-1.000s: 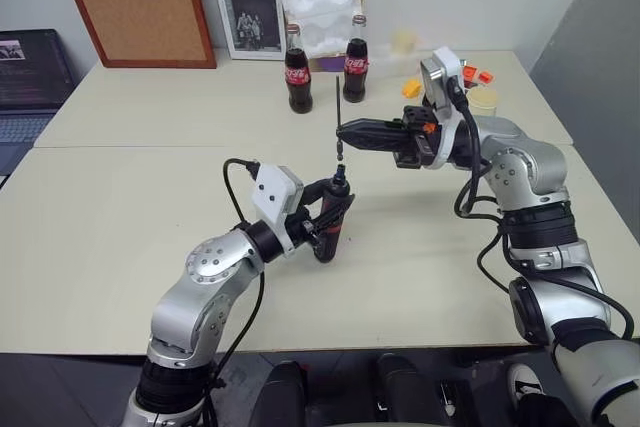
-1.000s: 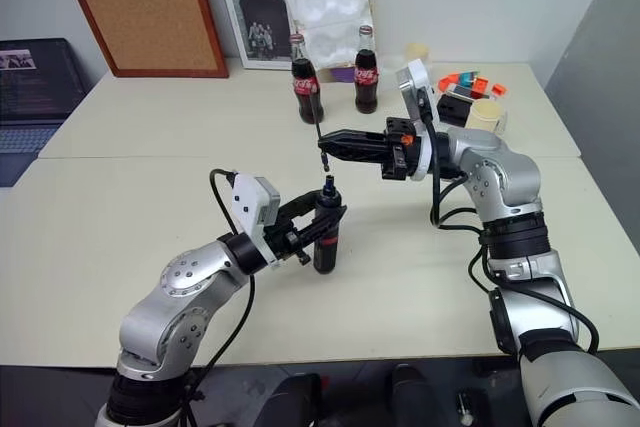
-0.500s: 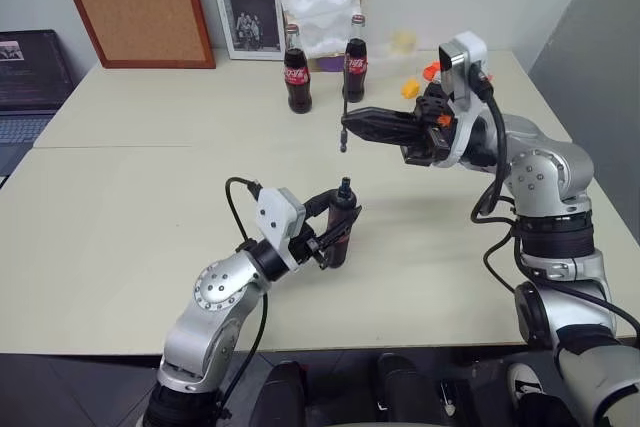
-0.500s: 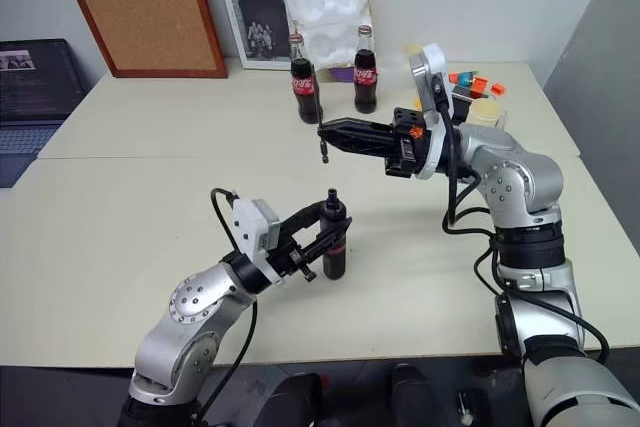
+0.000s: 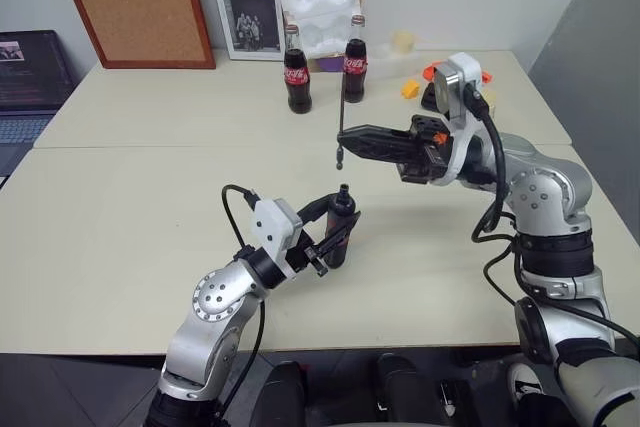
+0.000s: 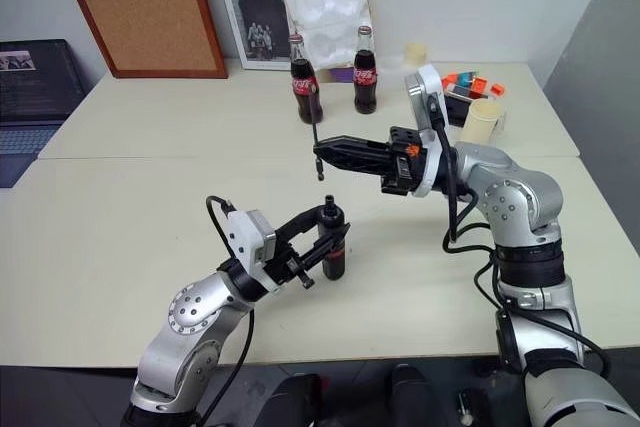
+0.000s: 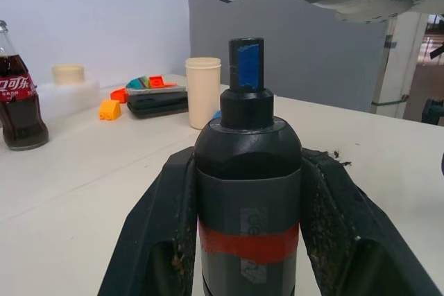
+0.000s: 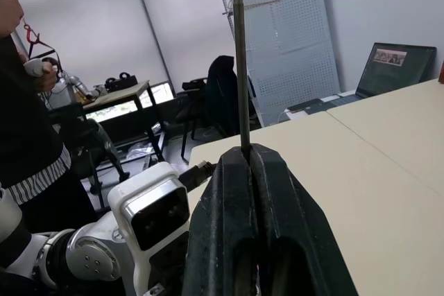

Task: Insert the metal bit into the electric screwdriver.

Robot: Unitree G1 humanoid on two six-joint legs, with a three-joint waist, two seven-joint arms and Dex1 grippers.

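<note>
Since a second ago the right pincer [image 5: 345, 135], clenched on the upright metal bit [image 5: 341, 135], has lifted clear of the electric screwdriver [image 5: 338, 229], which the left pincer [image 5: 335, 227] grips upright above the desk [image 5: 120, 207], so insertion needs realigning.

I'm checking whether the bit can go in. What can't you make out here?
- Socket of the electric screwdriver: left wrist view looks at its tip from the side, so the opening is hidden.
- Lower end of the metal bit: right wrist view, hidden between the right gripper fingers.
- Bit tip shape: head views, too small.
</note>
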